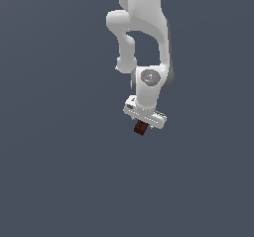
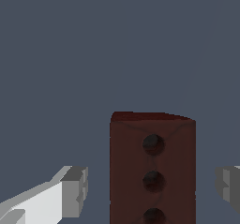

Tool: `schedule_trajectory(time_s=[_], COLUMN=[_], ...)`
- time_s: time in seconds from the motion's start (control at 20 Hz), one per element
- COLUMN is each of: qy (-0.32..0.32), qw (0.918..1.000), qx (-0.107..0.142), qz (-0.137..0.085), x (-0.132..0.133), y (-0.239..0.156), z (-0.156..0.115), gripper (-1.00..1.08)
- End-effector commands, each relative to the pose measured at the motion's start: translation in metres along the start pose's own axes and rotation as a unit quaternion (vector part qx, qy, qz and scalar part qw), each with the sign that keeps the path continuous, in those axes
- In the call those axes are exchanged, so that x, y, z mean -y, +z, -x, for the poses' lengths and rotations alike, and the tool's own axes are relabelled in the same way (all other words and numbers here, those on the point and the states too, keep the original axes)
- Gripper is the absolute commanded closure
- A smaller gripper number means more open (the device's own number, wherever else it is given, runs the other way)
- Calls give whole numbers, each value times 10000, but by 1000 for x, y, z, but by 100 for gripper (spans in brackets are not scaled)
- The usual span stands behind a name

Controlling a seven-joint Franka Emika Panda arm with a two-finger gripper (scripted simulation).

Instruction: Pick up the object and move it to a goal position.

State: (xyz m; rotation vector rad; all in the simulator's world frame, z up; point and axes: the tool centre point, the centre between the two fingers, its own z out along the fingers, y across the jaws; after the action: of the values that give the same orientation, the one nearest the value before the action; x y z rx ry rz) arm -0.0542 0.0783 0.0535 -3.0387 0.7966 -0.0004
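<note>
A flat, dark blue-grey background is filling both views, with no edge, marking or goal sign showing anywhere on it. The white arm (image 1: 144, 37) is reaching down from the top of the exterior view, and its gripper (image 1: 142, 123) is sitting directly over the block (image 1: 140, 127), which is showing as a small red-brown shape poking out just beneath the white hand. In the wrist view the block (image 2: 152, 169) is standing between the fingers (image 2: 75, 190), its face carrying a row of dark dots. The fingers are spread: a clear gap is showing on each side of the block, so neither pad is touching it. Judging by this, the approach is looking finished and the grasp is not yet made; closing on the block, lifting it and carrying it to the goal are all remaining. Whether the block is resting on the surface cannot be told
</note>
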Motion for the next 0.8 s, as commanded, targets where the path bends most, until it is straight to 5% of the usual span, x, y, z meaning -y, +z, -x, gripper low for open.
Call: schedule_trajectory(time_s=[0.0, 0.35, 0.4, 0.75], qy=[3, 9, 9, 9], qw=[10000, 10000, 10000, 10000], qx=[2, 1, 1, 1], qz=[2, 2, 2, 2], x=[0, 0, 0, 0], y=[13, 27, 27, 27], z=[1, 0, 0, 0], gripper=[-92, -92, 108, 108])
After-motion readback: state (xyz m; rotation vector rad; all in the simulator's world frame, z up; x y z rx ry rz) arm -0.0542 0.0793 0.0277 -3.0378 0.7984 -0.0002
